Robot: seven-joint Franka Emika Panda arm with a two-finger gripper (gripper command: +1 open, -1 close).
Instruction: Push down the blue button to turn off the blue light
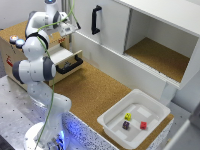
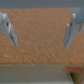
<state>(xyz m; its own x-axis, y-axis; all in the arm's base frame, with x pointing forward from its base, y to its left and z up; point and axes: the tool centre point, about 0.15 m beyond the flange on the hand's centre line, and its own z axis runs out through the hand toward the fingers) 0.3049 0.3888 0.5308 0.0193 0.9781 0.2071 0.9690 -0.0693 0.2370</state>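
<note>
Blue button (image 1: 20, 43) sits on top of the wooden drawer box (image 1: 15, 57) at the exterior view's left, just beside a red-capped button (image 1: 13, 38), and part of my white arm (image 1: 35, 65) stands near it. I see the tool (image 1: 70, 26) high over the cork surface (image 1: 97, 92), above the open drawer (image 1: 67, 59), apart from the button. In the wrist view the tool (image 2: 39, 31) has its two fingers (image 2: 7, 29) spread wide with only cork between them, so it is open and holds nothing. A white bin (image 1: 135, 117) at the exterior view's right holds three small cubes: yellow (image 1: 128, 116), purple (image 1: 125, 125) and red (image 1: 143, 125).
</note>
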